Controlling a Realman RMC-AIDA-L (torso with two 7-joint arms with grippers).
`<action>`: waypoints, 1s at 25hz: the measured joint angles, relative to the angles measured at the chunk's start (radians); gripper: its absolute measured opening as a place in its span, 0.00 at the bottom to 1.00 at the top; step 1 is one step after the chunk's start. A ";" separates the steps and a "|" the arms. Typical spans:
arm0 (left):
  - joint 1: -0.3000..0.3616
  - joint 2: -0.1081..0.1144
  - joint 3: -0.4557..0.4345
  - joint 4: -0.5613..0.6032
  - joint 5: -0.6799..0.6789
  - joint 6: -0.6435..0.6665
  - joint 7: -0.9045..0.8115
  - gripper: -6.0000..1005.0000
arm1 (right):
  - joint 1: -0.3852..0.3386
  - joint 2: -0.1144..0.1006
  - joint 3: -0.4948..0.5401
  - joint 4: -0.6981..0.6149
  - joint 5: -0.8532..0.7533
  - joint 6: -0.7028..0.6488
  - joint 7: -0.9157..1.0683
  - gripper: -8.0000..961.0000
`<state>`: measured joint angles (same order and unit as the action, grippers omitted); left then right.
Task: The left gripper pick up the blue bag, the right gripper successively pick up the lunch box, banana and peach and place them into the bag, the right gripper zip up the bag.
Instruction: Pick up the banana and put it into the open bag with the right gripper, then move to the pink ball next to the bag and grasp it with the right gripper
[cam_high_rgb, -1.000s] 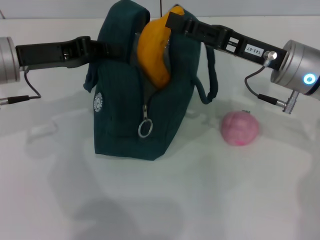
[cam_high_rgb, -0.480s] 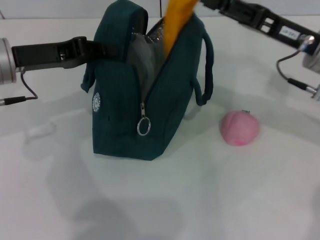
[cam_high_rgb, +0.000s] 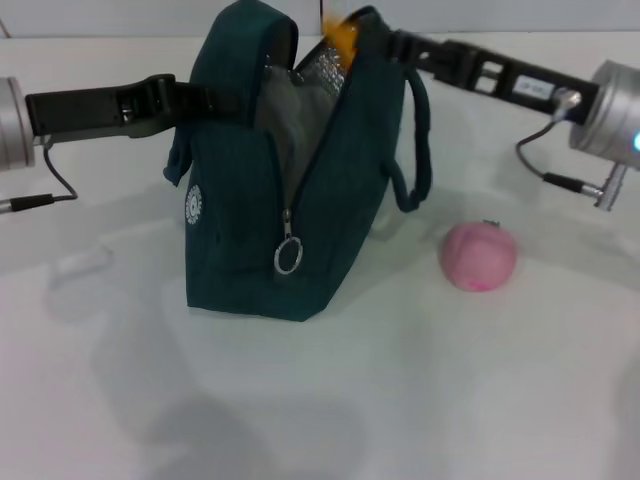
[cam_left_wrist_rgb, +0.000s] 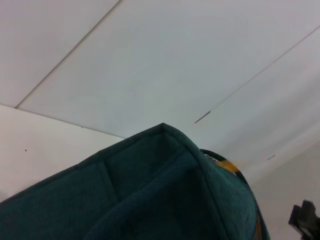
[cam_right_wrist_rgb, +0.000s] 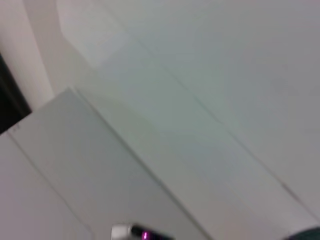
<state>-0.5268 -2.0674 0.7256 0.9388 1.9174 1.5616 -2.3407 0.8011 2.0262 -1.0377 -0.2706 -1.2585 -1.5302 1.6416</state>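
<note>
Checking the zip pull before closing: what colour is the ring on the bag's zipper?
Silver metal ring pull, hanging against the dark teal blue bag; the head view shows it best.

Both arms: silver wrist barrels, black grippers, thin dark cables; white label on right gripper (cam_high_rgb: 400, 47).

1. The blue bag (cam_high_rgb: 250, 200) is matt woven cloth with a fine, slightly rough weave, shown close in the left wrist view.
2. Its lining (cam_high_rgb: 325, 70) looks silvery and foil-like.
3. The zipper's ring pull (cam_high_rgb: 289, 257) is shiny metal.
4. The peach (cam_high_rgb: 479, 256) has a dull, faintly mottled pink skin.
5. The worktop (cam_high_rgb: 400, 400) is smooth, white and softly glossy.
6. The banana (cam_high_rgb: 343, 32) tip looks smooth, orange-yellow.
</note>
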 joint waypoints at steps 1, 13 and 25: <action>0.000 0.000 0.000 0.000 0.000 0.000 0.000 0.04 | 0.006 0.000 -0.022 0.000 0.000 0.003 0.004 0.80; 0.022 0.003 -0.003 0.000 0.000 0.000 0.019 0.04 | -0.099 -0.015 -0.086 -0.193 0.029 -0.033 0.010 0.80; 0.036 0.004 -0.014 -0.012 0.000 -0.001 0.041 0.04 | -0.121 -0.205 -0.077 -0.383 -0.384 0.029 0.187 0.80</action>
<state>-0.4909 -2.0637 0.7118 0.9264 1.9170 1.5609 -2.3000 0.6796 1.8213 -1.1143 -0.6531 -1.6426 -1.5013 1.8282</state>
